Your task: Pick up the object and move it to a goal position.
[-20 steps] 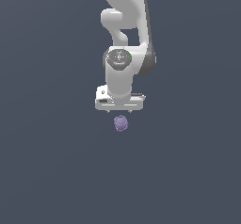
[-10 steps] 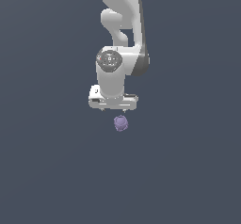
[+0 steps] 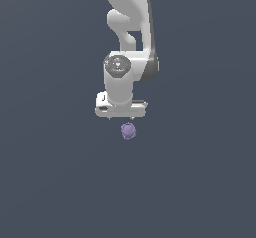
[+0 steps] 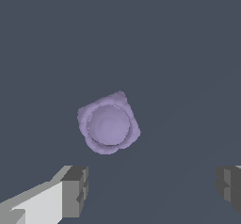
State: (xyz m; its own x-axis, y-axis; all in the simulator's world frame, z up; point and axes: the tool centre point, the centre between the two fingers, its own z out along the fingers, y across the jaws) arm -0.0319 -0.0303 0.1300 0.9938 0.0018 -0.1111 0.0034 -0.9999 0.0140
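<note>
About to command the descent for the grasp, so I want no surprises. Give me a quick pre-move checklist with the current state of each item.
1. Jaws open: ok. In the wrist view both fingers stand far apart, wider than the object.
2. Nothing held: ok. The gap between the fingers is empty.
3. Object in sight: ok. It shows in both views, just below the gripper in the exterior view.
4. Object centred between the fingers: not ok. In the wrist view it sits nearer one finger and outside the line between them.
5. Height above object: cannot tell.
6. Goal position: cannot tell. No marker shows in either view.
</note>
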